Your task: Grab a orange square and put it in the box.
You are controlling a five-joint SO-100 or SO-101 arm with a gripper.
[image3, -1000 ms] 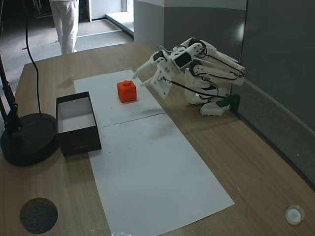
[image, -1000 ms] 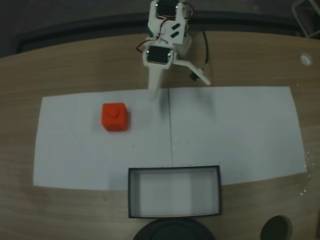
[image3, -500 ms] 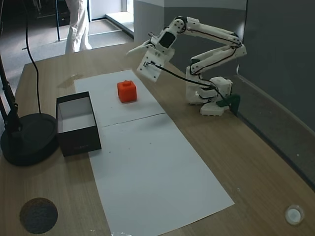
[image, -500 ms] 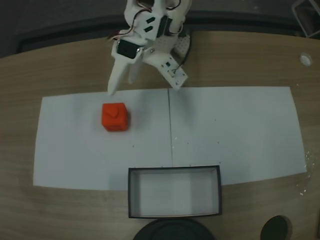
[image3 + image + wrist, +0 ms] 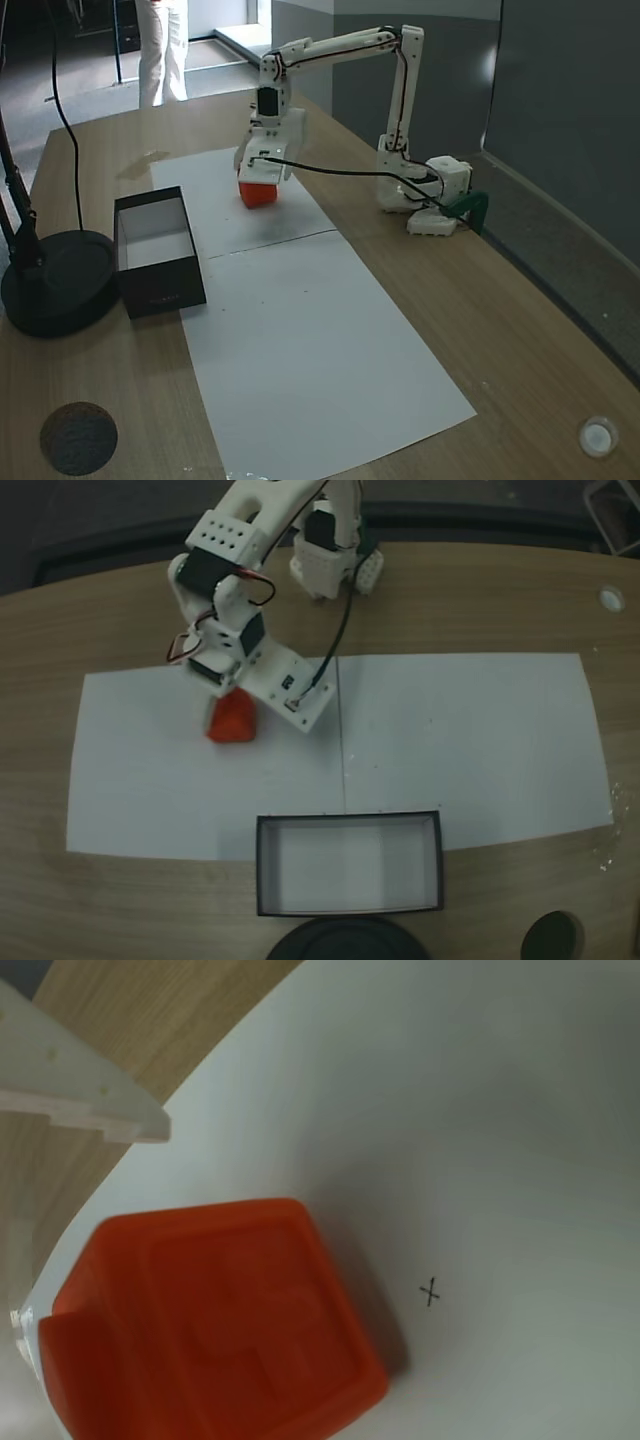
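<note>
Claw: the gripper (image 5: 222, 692) is now down over the orange square (image 5: 232, 722); a second ago it was folded back near the arm's base, and half a second ago it was raised just short of the cube.
Claw state: the jaws are part open; the wrist view shows a single white finger (image 5: 85, 1095) apart from the cube, nothing touching it.
Orange square: sits flat on the white paper sheet (image 5: 480, 750), on the left half as the top-down fixed view shows it, in the same spot as in both earlier moments; its raised mark shows on the top face in the wrist view (image 5: 215, 1325).
Contact: none seen; the cube appears undisturbed.
Box: stands at the near edge of the paper (image 5: 349, 865), well apart from the cube, white inside, nothing in it; unmoved.
Other items: a round black lamp base (image 5: 55, 280) sits just beside the box in the side fixed view.
Change summary: the arm has swung out and descended; the things on the table have not shifted.
Meaning for task: judged as the end of the approach, grasp not yet made; lifting and carrying to the box remain.
Risk: a misjudged closure could nudge the cube sideways on the smooth paper.
</note>
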